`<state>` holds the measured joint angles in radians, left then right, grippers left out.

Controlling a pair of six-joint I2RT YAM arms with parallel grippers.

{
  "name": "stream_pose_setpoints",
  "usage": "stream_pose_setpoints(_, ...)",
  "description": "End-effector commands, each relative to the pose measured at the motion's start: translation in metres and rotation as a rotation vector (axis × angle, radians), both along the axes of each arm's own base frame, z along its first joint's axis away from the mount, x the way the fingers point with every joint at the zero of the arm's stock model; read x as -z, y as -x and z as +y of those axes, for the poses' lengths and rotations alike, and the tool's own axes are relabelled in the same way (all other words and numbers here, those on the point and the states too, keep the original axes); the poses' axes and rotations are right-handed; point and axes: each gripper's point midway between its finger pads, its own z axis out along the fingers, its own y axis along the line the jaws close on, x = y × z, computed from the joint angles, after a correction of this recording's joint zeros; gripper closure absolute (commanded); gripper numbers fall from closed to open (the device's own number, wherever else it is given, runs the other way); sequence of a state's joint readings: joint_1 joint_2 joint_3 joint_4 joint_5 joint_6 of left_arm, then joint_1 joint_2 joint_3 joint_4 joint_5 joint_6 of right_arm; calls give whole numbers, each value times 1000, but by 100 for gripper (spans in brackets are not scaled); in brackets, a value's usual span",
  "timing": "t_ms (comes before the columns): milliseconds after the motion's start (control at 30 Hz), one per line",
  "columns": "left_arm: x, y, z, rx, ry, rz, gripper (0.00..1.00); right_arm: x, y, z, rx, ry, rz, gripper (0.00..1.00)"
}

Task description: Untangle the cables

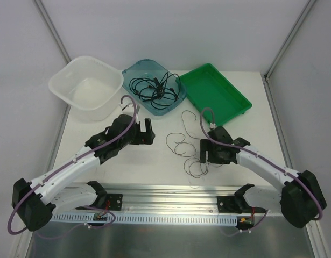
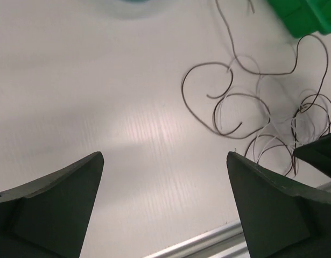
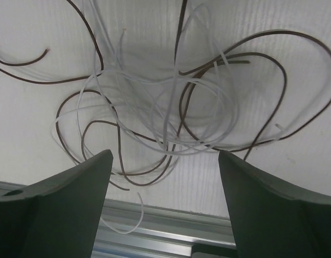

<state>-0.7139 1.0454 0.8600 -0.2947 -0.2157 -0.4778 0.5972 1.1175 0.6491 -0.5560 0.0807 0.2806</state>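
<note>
Right hand (image 3: 165, 161) hangs released over the cables (image 3: 173, 105); left hand (image 2: 165, 156), released too, hovers beside them. Light, limp strands, probably best pinched at a free end (image 3: 45, 52).

Black cables (image 1: 154, 88), small plugs attached, bunched in loose coil inside blue tray (image 1: 163, 110). Thin dark brown cable (image 2: 183, 90) and white cords (image 3: 170, 151) intertwined in loose overlapping loops, laid flat on surface (image 1: 154, 161), ends free.
</note>
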Motion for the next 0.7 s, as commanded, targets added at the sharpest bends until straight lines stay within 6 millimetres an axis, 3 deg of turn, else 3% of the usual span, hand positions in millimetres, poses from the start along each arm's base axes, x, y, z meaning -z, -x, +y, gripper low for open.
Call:
stream_pose_setpoints(0,23,34,15,-59,89,98,1,4,-8,23,2,-61,43,19)
stream_pose_setpoints(167,35,51,36,-115,119,99,1,21,-15,53,-56,-2,101,34)
stream_pose_setpoints(200,42,54,39,-120,104,114,1,16,-22,65,-68,-8,88,37)
stream_pose_setpoints(300,49,58,46,-145,90,126,1,26,-17,98,-144,11,111,45)
stream_pose_setpoints(333,48,58,47,-148,94,127,1,17,-17,123,-195,-32,91,48)
stream_pose_setpoints(400,50,60,49,-156,91,132,1,18,-7,150,-263,-49,96,49)
stream_pose_setpoints(467,49,62,52,-164,100,129,1,3,-8,178,-315,-83,60,49)
stream_pose_setpoints(500,48,63,52,-165,101,126,1,1,5,192,-371,-102,79,49)
stream_pose_setpoints(533,46,63,53,-168,107,122,1,-12,4,204,-404,-114,56,47)
stream_pose_setpoints(667,44,64,52,-159,104,123,1,-40,9,208,-441,-137,6,42)
